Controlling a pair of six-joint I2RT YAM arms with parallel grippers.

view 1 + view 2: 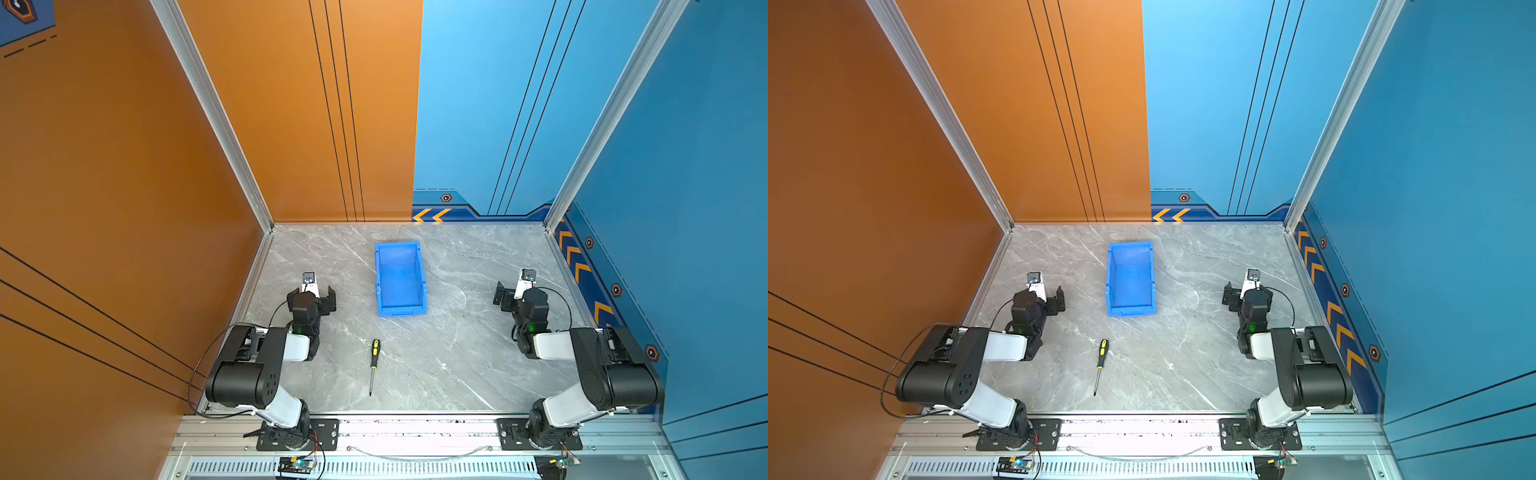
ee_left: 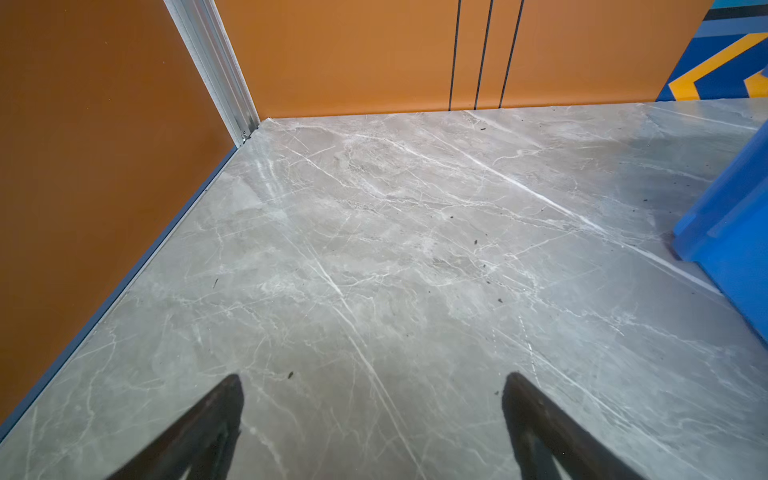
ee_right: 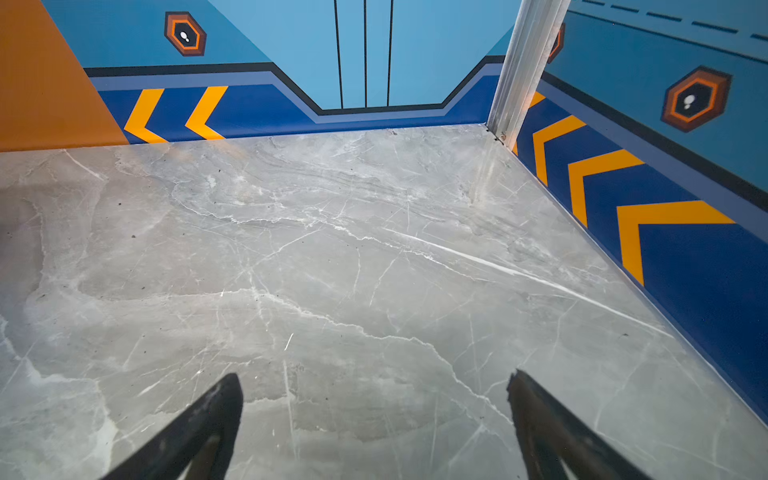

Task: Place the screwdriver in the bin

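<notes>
The screwdriver (image 1: 373,365) (image 1: 1099,368), with a black-and-yellow handle and a thin dark shaft, lies flat on the grey marble table near the front, handle toward the back. The bright blue bin (image 1: 402,311) (image 1: 1130,309) stands empty behind it at mid-table; one of its corners shows in the left wrist view (image 2: 731,232). My left gripper (image 1: 311,297) (image 1: 1040,297) (image 2: 374,380) hovers left of the bin, open and empty. My right gripper (image 1: 517,291) (image 1: 1246,293) (image 3: 375,376) hovers far to the right, also open and empty. Neither touches the screwdriver or the bin.
Orange walls (image 1: 124,187) close the left and back left, blue walls (image 1: 685,208) the back right and right. An aluminium rail (image 1: 415,428) carrying both arm bases runs along the table's front edge. Bare marble (image 1: 457,357) surrounds the screwdriver.
</notes>
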